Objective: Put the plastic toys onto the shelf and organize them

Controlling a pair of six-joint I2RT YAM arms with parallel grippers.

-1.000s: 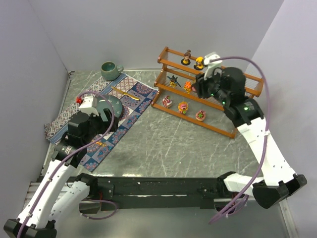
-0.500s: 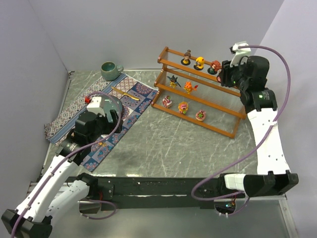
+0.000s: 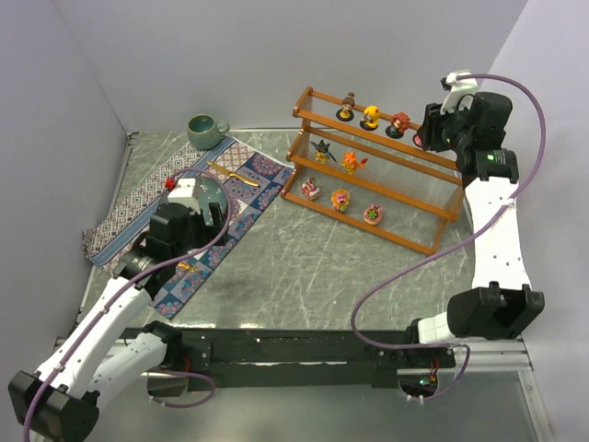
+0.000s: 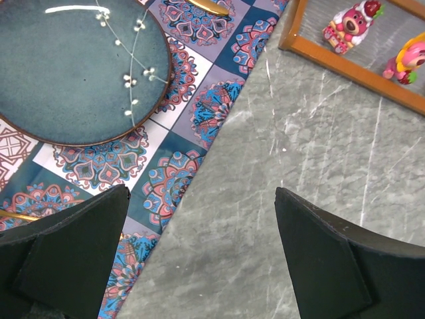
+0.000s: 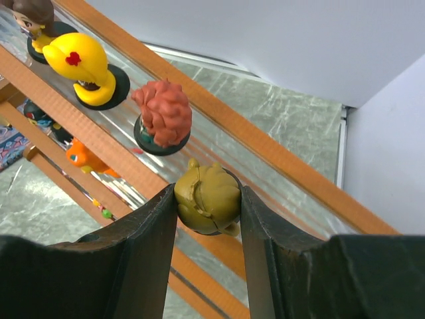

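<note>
Left gripper (image 4: 200,199): jaws spread, empty, over the patterned mat (image 4: 174,183) edge.
Shelf (image 3: 405,241): eight plastic toys (image 3: 340,198) stand across three tiers.
Right gripper (image 5: 208,194): pinching olive-haired toy (image 5: 206,203) at top tier, beside red-haired toy (image 5: 164,114).

in your right pincer (image 5: 208,191), the fingers (image 5: 149,232) are matt black plastic, and the olive toy (image 5: 206,205) between them is smooth, faintly shiny plastic. just beyond it, your shelf (image 5: 285,156) is varnished orange-brown wood with clear ribbed panels. under your left pincer (image 4: 202,199), a printed cloth mat (image 4: 199,113) meets a smooth, veined grey table (image 4: 299,159).
</note>
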